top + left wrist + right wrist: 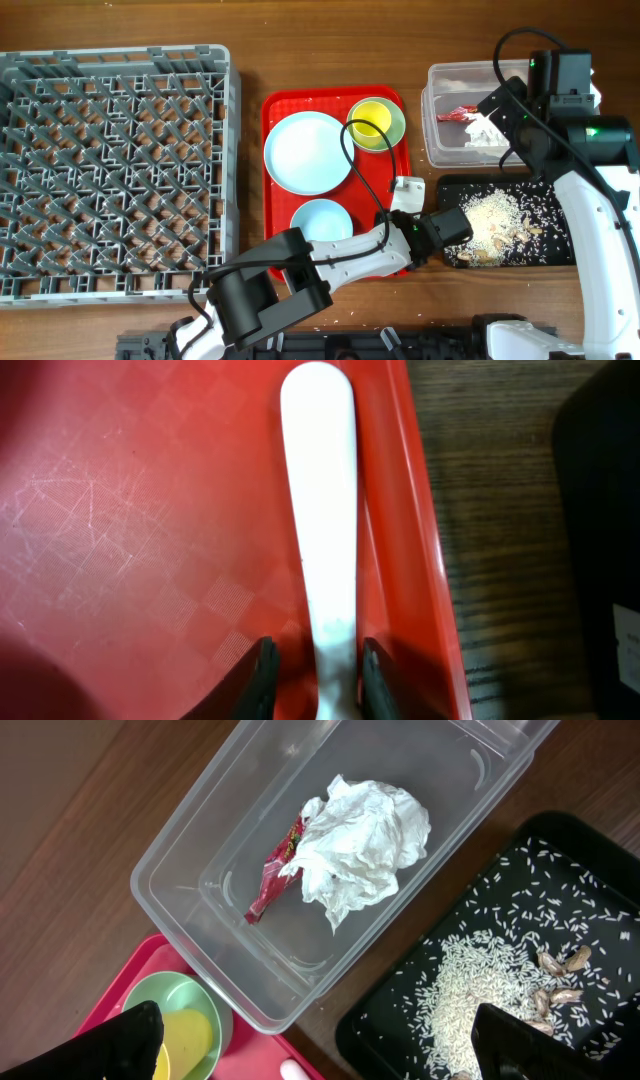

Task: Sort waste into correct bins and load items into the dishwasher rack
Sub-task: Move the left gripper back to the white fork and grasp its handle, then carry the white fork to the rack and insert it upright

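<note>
Red tray (150,510): the left wrist view shows left gripper (315,672) clamping the white fork (325,530).

A big grey rack (115,170) fills the left of the table, beside a red tray (275,110) holding a large blue plate (307,151), a small blue dish (321,222) and a yellow cup (371,121) inside a green bowl (393,128). To the right, a clear tub (440,80) holds a red wrapper (459,114) and white tissue (485,131), with a black tray (555,250) of rice (493,222) just below it.
</note>
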Action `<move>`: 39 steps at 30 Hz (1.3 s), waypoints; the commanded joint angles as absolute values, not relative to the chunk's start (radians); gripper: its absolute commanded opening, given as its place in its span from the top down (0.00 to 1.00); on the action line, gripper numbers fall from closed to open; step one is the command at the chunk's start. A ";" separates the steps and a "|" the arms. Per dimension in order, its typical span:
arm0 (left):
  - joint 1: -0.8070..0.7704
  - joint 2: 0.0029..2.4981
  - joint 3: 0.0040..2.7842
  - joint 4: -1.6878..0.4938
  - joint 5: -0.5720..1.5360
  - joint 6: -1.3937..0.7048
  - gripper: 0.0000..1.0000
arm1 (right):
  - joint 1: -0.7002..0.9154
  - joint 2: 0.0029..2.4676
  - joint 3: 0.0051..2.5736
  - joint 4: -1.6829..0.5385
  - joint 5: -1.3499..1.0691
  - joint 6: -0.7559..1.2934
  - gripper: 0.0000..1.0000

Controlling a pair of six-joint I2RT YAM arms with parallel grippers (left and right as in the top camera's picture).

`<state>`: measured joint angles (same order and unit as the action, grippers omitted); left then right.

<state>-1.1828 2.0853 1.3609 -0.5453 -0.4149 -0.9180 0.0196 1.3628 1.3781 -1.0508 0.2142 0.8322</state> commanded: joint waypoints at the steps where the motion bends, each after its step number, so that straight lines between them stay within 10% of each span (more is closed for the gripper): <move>1: -1.187 2.127 1.359 -0.549 -0.398 -0.921 0.82 | 0.017 1.346 1.389 -1.051 0.236 0.838 0.00; 4: -1.187 2.126 1.359 -0.550 -0.424 -0.920 0.96 | 0.017 1.346 1.389 -1.051 0.236 0.839 0.00; 27: -1.186 1.950 1.359 -0.674 -0.552 -0.919 0.96 | 0.017 1.346 1.389 -1.051 0.236 0.839 0.00; 39: -0.978 1.755 1.359 -0.759 -0.551 -0.596 0.96 | 0.017 1.346 1.389 -1.051 0.236 0.839 0.00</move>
